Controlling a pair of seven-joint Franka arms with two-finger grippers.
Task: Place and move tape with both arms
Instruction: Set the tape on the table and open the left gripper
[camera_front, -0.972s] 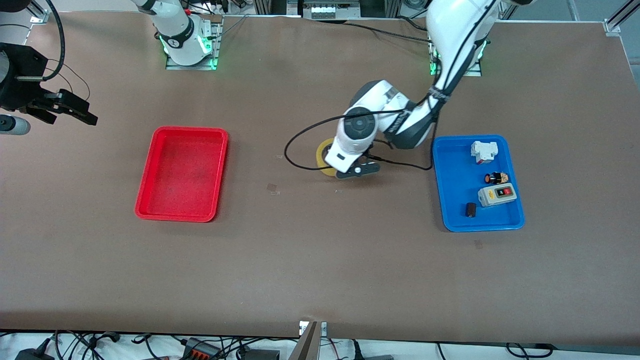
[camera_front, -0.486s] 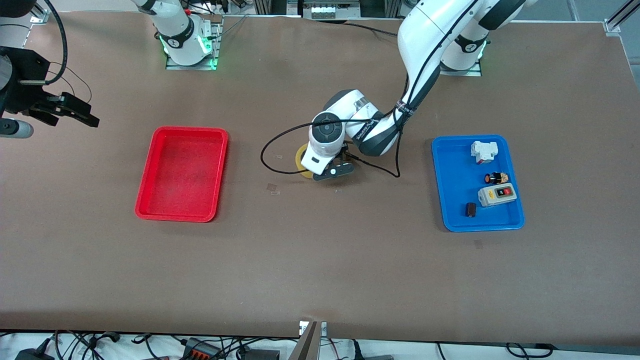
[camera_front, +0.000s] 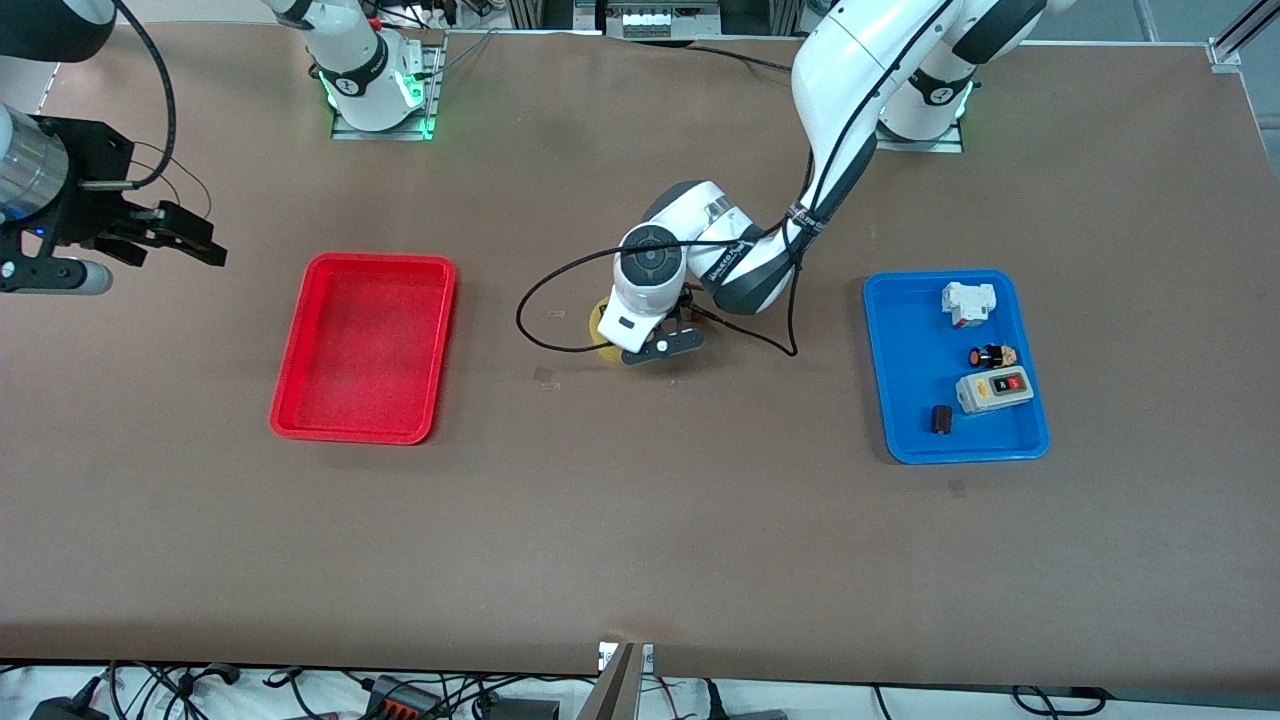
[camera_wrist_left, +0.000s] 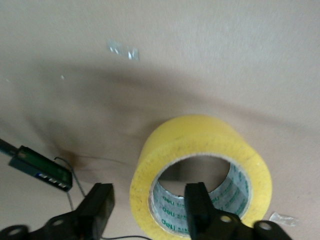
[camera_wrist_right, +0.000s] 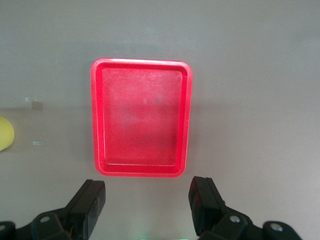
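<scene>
1. The table (camera_front: 640, 540) is carrying a red tray (camera_front: 364, 347) and a blue tray (camera_front: 954, 366).
2. The right gripper (camera_front: 165, 235) is hanging high toward the right arm's end, jaws spread and holding nothing.
3. The left gripper (camera_wrist_left: 150, 205) is straddling the wall of the tape (camera_wrist_left: 200, 172), fingers apart.
4. The tape is lying on the table between the trays.

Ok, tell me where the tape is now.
The tape sits on the table between the red tray and blue tray, under the left claw, one finger inside its core.
</scene>
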